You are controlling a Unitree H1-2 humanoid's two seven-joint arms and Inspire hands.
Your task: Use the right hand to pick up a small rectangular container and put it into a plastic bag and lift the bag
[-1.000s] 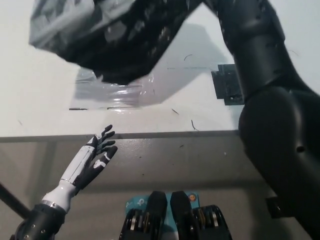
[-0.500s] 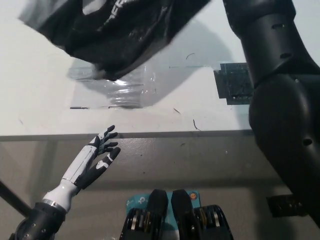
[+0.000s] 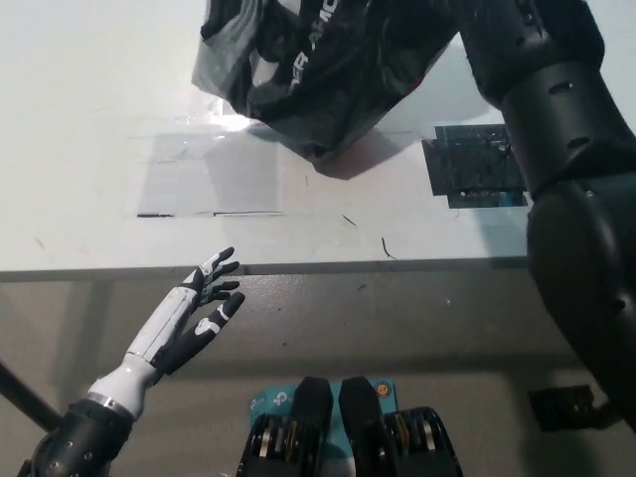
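Note:
A black plastic bag (image 3: 318,70) with white lettering hangs in the air over the white table (image 3: 89,119), casting a shadow under it. My black right arm (image 3: 556,149) rises from the bottom right to the bag's top. My right hand (image 3: 437,12) blends into the bag at the picture's top edge and seems shut on it. No small rectangular container shows; the bag's inside is hidden. Below the table's front edge, my white left hand (image 3: 199,310) rests open with its fingers spread.
A dark flat rectangular piece (image 3: 469,167) lies on the table at the right, beside my right arm. A clear film patch (image 3: 209,177) lies flat near the table's middle. The table's front edge (image 3: 298,266) crosses the picture.
The bag has swung from the upper left to the upper middle. My right arm has shifted right. The left hand has stayed put.

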